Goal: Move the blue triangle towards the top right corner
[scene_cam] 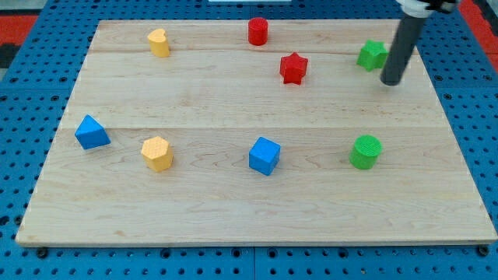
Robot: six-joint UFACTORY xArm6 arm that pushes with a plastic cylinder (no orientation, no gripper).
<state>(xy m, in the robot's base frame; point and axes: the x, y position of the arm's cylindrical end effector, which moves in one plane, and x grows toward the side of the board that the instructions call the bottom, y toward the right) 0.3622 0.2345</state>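
At far left of the frame, a little below mid-height, sits the blue triangle [92, 132], the block the task names. It lies near the left edge of the counter [233, 210], with bare wood on all sides, so nothing is touching it and nothing has engaged it yet.

Just to its right: yellow hexagonal block [157, 152], close enough that a sloppy approach could clip it. Upper left: second yellow block [159, 42], shape rounded, hard to call exactly.

Centre, lower: blue cube [264, 155], standing alone. Centre, top edge: red cylinder [257, 31]. Slightly right and below it: red star [293, 68].

Right, lower: green cylinder [365, 151]. Upper right: green block [373, 55], shape not clear, partly beside the rod.

My tip [391, 81] is moving low over the counter in the upper right, just beside the green block and on its lower-right side; whether it touches it I cannot tell. The arm carries no gripper, only the rod, so there is no opening or closing to record.

Judgement: the tip is moving near the goal corner, well apart from the blue triangle, i.e. on the wrong side for a push. To drive the triangle up and rightward, the tip would need to come round to its lower-left side. The straight diagonal from triangle to top-right corner passes near the red star and ends at the green block, so those two look like the likely obstructions. Task appears not yet begun.
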